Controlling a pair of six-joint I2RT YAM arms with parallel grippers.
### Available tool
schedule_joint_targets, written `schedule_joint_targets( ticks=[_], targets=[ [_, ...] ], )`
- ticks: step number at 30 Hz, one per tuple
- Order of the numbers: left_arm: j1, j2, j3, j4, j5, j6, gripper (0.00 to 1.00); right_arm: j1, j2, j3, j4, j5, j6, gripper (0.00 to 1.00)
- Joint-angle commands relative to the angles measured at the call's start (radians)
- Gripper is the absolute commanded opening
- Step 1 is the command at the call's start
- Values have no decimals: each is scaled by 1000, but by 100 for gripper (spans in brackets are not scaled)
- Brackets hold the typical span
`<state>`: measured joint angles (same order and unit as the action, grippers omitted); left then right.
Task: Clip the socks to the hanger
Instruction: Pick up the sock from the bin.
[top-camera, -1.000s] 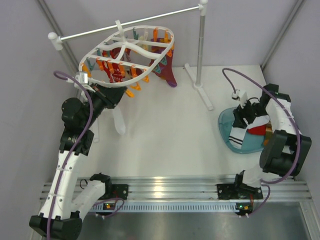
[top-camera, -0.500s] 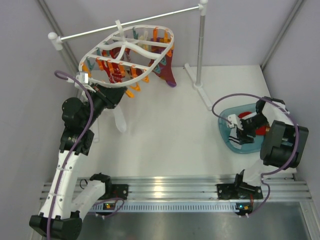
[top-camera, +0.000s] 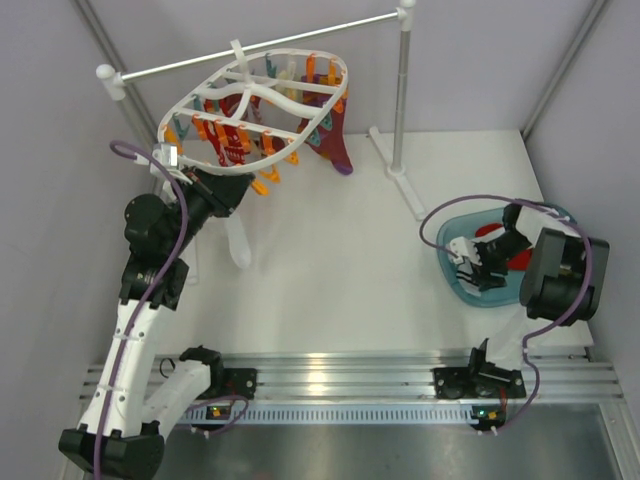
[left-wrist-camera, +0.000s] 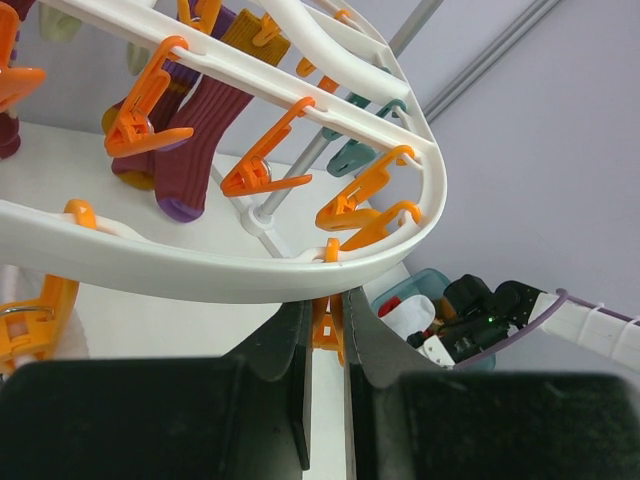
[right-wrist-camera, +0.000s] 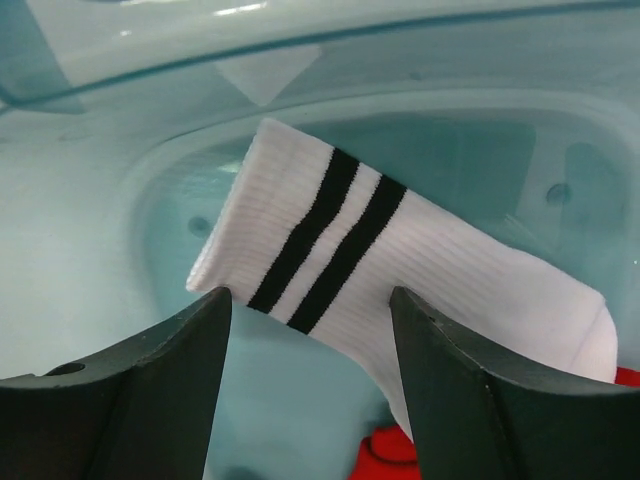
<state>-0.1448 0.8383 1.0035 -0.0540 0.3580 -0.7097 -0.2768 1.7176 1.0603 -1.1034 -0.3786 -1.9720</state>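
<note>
One sock at a time. Poised over the white sock with two black stripes (right-wrist-camera: 400, 270) with the right gripper (right-wrist-camera: 308, 305), jaws spread wide to either side of the ribbed cuff and holding nothing. Lies flat on the floor of the translucent blue basin (right-wrist-camera: 120, 120), near the right edge of the tabletop, with a red sock (right-wrist-camera: 395, 450) peeking out just beside the toe end.

Expect light, limp, ribbed knit: no stiffness, nothing fragile, likely to fold, droop and stretch when lifted, and to slide on the smooth plastic rather than bunch up. Best taken at the cuff, close to the stripes, pinching through both layers and leaving a free edge for a clip. Better to avoid the middle, for fear of doubling the fabric over.

Toward the far left corner of the tabletop, bracing the hanger (left-wrist-camera: 200, 270) with the left gripper (left-wrist-camera: 325, 312): jaws nearly together under the white rim, seemingly pinched on an orange clip (left-wrist-camera: 322, 335), though hard to confirm from so close. Already clipped up there: a maroon sock (left-wrist-camera: 195, 150), and a white sock (top-camera: 238, 245) hanging low.
</note>
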Motion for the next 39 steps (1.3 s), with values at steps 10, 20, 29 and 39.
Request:
schedule_joint_targets(
  ticks=[10, 20, 29, 39],
  targets=[
    [7, 4, -5, 19, -31, 26, 0, 60, -4, -92, 96, 3, -214, 0],
    [7, -5, -13, 22, -28, 23, 0, 7, -199, 120, -136, -215, 108, 0],
    [7, -2, -32, 45, -22, 7, 0, 22, -366, 372, -257, -508, 547, 0],
    [7, 1, -46, 88, -21, -2, 0, 327, -552, 350, 388, -421, 1689, 0]
  ],
)
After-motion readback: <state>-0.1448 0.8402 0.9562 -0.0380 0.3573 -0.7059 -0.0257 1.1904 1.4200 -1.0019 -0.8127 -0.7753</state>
